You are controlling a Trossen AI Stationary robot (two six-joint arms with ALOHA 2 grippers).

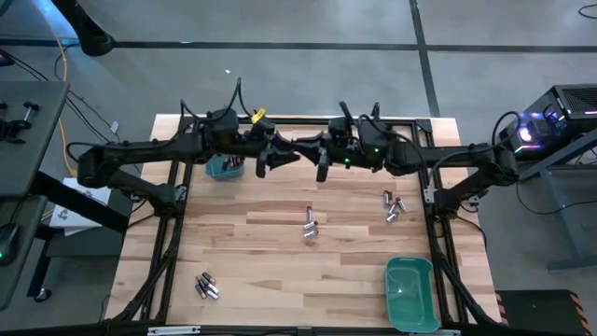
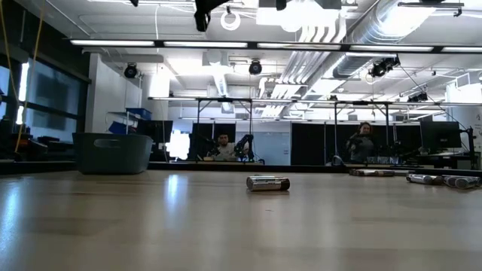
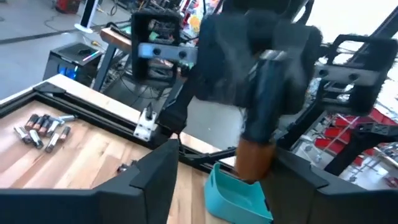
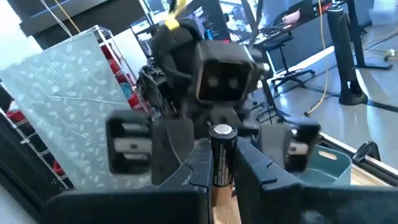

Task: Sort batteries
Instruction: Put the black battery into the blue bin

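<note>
- Fingers of the right hand (image 4: pixel 221 171) are pressed onto a single battery (image 4: pixel 221 152), dark with a copper band and a silver cap, held upright between them.
- The right hand (image 1: pixel 322 166) is raised above the far middle of the surface (image 1: pixel 280 261), facing the left hand closely.
- The left hand (image 1: pixel 264 161) is seen spread wide, with nothing between its fingers (image 3: pixel 155 180); in its wrist view the copper end of the held battery (image 3: pixel 254 158) is seen just ahead of them.
- A teal bin (image 1: pixel 224 168) is placed at the far edge, partly under the left arm and just beside the left hand.
- Loose batteries are left in three groups on the surface: a small pair at the centre (image 1: pixel 310 226), a cluster toward the right side (image 1: pixel 393 206) and another near the front left corner (image 1: pixel 206 286).
- A second teal bin (image 1: pixel 410 293) is set at the front right corner.
- Two people are seen seated in the room beyond the surface in the low view (image 2: pixel 223 146).
</note>
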